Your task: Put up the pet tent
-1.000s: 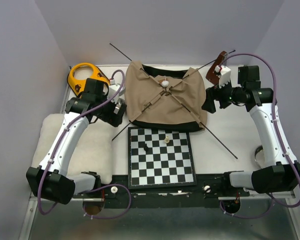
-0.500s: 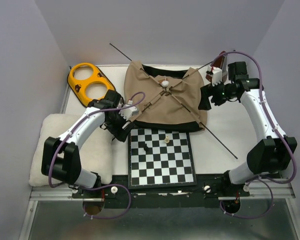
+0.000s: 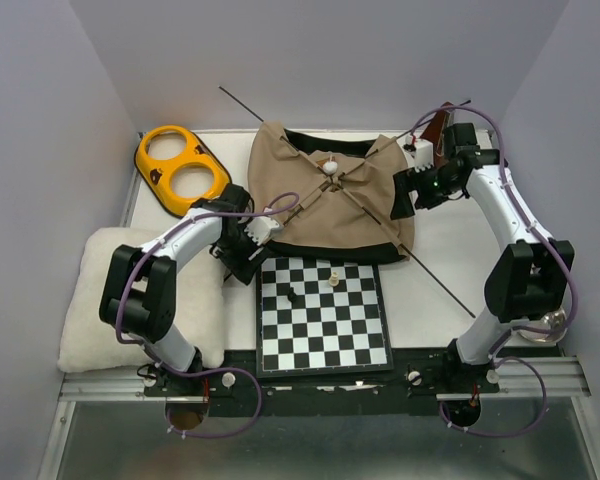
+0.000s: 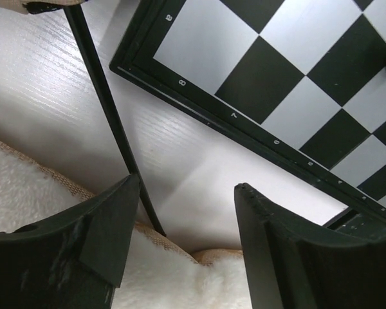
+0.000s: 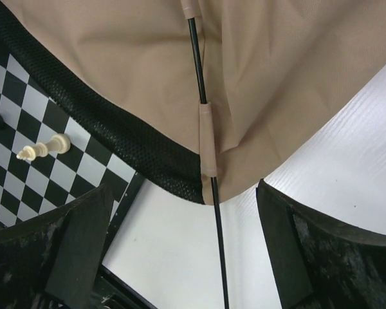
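Observation:
The pet tent (image 3: 325, 195) lies flat at the back middle of the table, tan fabric with a black lining rim. Its two thin black poles (image 3: 380, 225) cross at a white pom-pom (image 3: 329, 168). My left gripper (image 3: 248, 250) is open at the near-left pole end; in the left wrist view (image 4: 188, 183) that pole (image 4: 103, 96) runs just inside the left finger, over the cushion edge. My right gripper (image 3: 404, 195) is open at the tent's right edge; in the right wrist view (image 5: 183, 193) the pole (image 5: 217, 238) leaves the tan fabric (image 5: 135, 58) between the jaws.
A chessboard (image 3: 320, 335) with a few pieces lies near the tent's front edge. A fluffy white cushion (image 3: 120, 300) lies at the left. A yellow two-hole object (image 3: 180, 170) sits back left. A brown and white object (image 3: 435, 135) stands back right.
My left arm swung right and nearer, bringing its gripper to the pole end by the chessboard corner. My right arm came down, its gripper still by the tent's right edge.

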Tool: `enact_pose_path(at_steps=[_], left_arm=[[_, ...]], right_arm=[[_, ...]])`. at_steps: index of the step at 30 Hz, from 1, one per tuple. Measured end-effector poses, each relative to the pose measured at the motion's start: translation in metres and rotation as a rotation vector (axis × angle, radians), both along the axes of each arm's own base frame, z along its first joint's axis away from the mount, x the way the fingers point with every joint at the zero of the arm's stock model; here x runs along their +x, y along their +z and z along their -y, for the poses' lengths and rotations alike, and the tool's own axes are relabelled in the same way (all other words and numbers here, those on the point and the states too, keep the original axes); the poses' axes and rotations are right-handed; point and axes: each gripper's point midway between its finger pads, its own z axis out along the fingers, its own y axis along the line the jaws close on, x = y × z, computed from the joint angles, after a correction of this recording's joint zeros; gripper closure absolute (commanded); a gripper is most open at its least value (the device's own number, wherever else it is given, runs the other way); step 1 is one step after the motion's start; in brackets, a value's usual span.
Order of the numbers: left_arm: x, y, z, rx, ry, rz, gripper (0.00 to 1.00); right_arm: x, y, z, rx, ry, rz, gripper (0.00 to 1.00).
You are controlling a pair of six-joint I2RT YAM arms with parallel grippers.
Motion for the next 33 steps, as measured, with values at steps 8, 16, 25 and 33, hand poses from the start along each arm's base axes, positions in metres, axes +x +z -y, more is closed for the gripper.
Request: enact_pose_path(at_steps=[8,16,25,33], left_arm=[[0.016,-0.006,-0.012,0.025,0.031,0.005,0.34],[0.021,-0.008,-0.020,0.033,0.049,0.011,0.37],[0.021,-0.016,-0.020,0.037,0.047,-0.010,0.59],[0.022,-0.025,-0.010,-0.001,0.045,-0.042,1.00]], right_arm=[[0.020,-0.015,-0.023,-0.004,0.043,0.001,0.05],[0.035,-0.040,-0.049,-0.041,0.103,-0.007,0.18],[0.037,-0.076,-0.057,-0.080,0.132,-0.071,0.20],[0.039,-0.083,-0.053,-0.113,0.145,-0.057,0.29]])
